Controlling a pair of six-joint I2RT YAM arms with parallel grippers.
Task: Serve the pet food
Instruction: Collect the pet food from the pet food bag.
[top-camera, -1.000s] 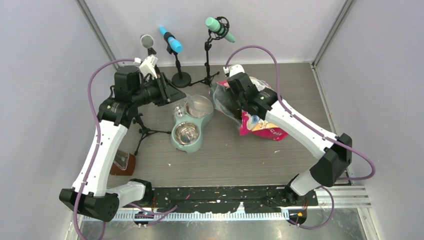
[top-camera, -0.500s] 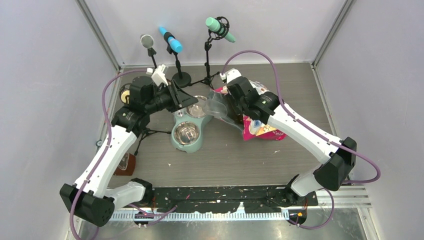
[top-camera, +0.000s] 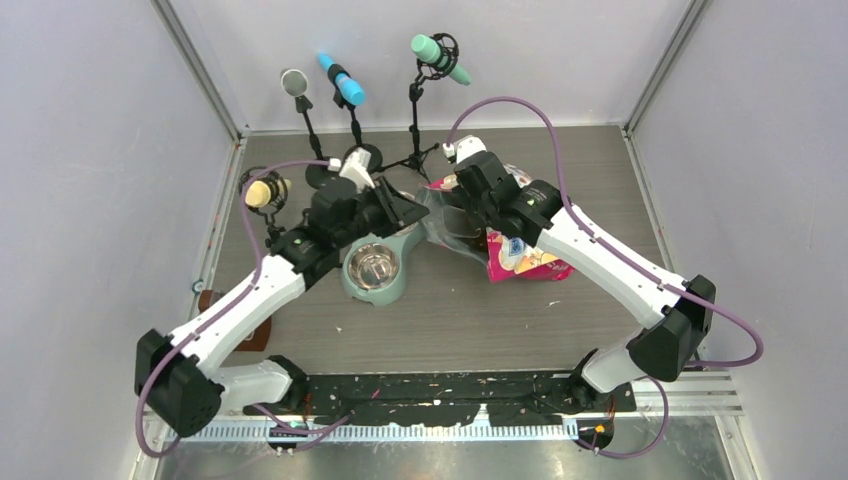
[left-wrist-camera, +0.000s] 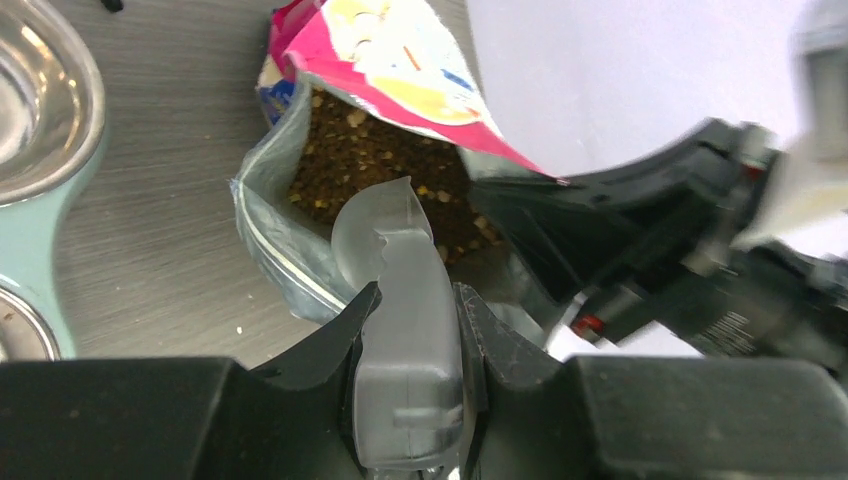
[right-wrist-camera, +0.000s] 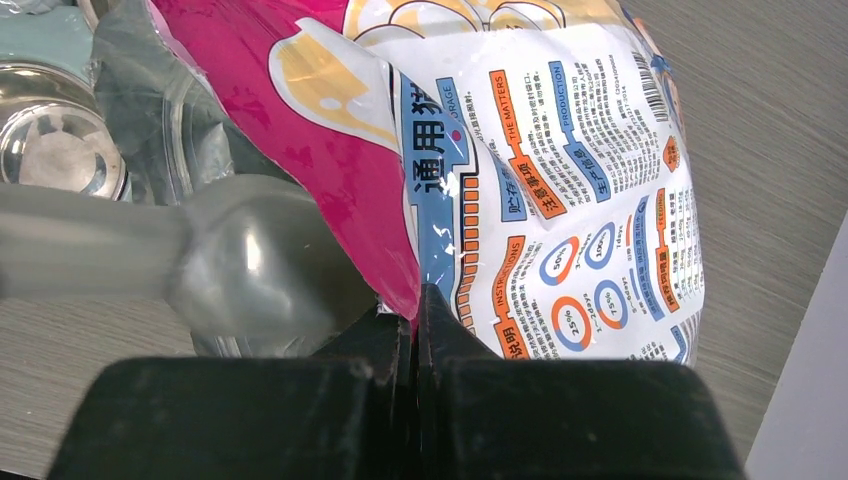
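- About midway between the near and far edges of the table (top-camera: 480, 320), a little left of centre, stands the mint-green feeder (top-camera: 375, 290). Its near steel bowl (top-camera: 372, 264) shows no kibble, so by my judgement nothing is served yet.
- Just beyond that bowl, over the feeder's far end, your left gripper (left-wrist-camera: 418, 298) is partly closed on the handle of the clear scoop (left-wrist-camera: 395, 235). One finger presses each side of the handle, and the hold looks firm.
- The coming move turns on this: the scoop's long axis runs straight out from the left gripper toward the table's right edge, and its bowl sits at the lower lip of the bag's mouth. The pet food (left-wrist-camera: 370, 160) lies dead ahead of the scoop tip, a brown heap just inside the bag. I cannot tell whether the tip touches any pellets.
- The bag (right-wrist-camera: 560, 180) lies on its side right of centre, in the table's far half. Its long axis slants from near-right to far-left, with the mouth turned toward the feeder.
- Your right gripper (right-wrist-camera: 416, 300) is fully closed, pinching the upper edge of that mouth and lifting it open.
- The left arm is the one placed to dig — drive it along the scoop's own axis. Watch that the lower lip does not fold under the scoop.
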